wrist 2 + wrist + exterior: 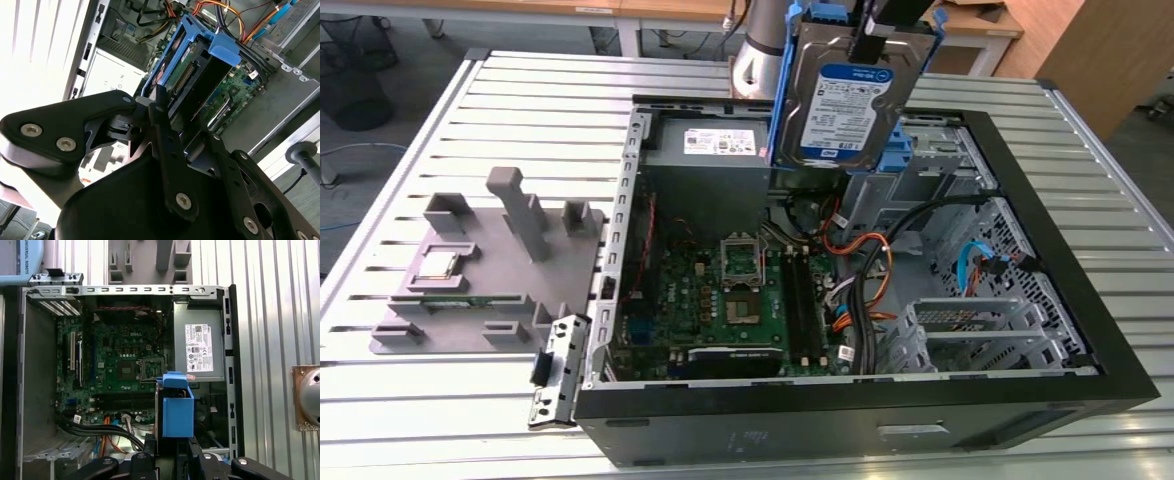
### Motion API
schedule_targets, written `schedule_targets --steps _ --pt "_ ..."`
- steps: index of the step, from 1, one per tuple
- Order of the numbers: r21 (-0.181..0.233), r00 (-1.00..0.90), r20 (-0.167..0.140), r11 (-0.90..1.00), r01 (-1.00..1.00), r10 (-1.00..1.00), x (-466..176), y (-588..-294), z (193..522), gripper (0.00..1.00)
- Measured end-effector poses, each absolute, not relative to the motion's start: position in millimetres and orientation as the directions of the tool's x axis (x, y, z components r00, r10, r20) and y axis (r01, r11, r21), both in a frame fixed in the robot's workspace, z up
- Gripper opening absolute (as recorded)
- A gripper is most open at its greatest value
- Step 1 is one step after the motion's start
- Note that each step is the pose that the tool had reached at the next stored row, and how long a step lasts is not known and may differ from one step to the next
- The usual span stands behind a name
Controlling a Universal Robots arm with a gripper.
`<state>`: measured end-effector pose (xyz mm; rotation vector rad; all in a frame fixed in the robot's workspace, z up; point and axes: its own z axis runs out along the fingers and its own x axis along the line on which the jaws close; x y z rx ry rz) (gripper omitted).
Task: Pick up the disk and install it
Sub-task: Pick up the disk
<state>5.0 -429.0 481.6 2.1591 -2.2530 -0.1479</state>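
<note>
Grey ribbed metal makes up the desk (400, 420). At the exterior view's left a pale grey plastic fixture with upright posts (494, 265) stands on it. Just beside the case's near corner lies a slotted silver metal strip (554, 370).

Next comes the open black computer case (854, 425), lying on its side with the panel off. Inside, toward the exterior view's left, sits the green motherboard (720, 310). Behind it is a grey power-supply box with a white sticker (707, 150).

Above the far rim of the case the silver-and-blue arm (761, 50) comes down. To its right hangs the flat rectangular silver disk with a blue-and-white label and blue plastic rails (854, 105). The disk is upright in the air with its label facing the camera, clear of the case floor and over the rear bay.

The black claw (887, 28) has it by the top edge. In the second wrist view the claw (185, 125) is closed on the disk (177, 80), with one black finger (159, 112) pressed to the side of the blue carrier.

The first wrist view looks down on the disk edge-on (177, 412) below the claw (170, 452). There it hangs to the lower right of the motherboard (115, 360), just below the power-supply box (197, 345).

Further right in the exterior view run orange wires (867, 250) and a blue cable (974, 265). Near the case's front is a silver perforated drive cage (974, 330).
</note>
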Motion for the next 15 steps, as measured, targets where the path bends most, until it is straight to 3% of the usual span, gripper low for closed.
schedule_targets --steps 15 --pt "0.080 -0.045 -0.054 0.041 -0.996 -0.998 6 -452 481 0.35"
